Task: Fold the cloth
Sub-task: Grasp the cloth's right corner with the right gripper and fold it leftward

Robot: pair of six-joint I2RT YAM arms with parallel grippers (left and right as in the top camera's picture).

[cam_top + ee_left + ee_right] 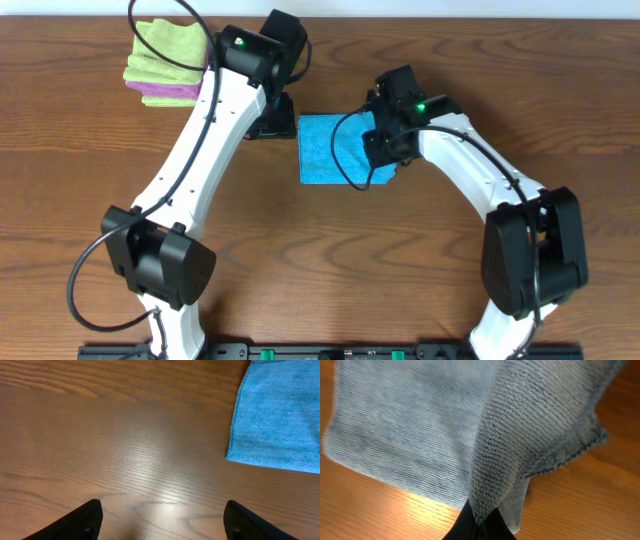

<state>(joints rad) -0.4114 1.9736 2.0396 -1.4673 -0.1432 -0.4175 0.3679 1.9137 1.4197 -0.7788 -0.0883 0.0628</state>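
Note:
The sky-blue cloth [330,150] lies on the wooden table at centre, partly folded. My right gripper [385,150] is at its right edge, shut on a pinched fold of the cloth [520,450]; its fingers [479,527] close on the fabric and lift it a little. My left gripper [275,125] sits just left of the cloth's top-left corner, open and empty. In the left wrist view its fingers [162,520] are spread over bare wood, with the cloth's edge [275,420] at the upper right.
A stack of a light green cloth [168,48] on a purple cloth [165,95] lies at the back left. The left arm's white link [195,160] crosses the table's left half.

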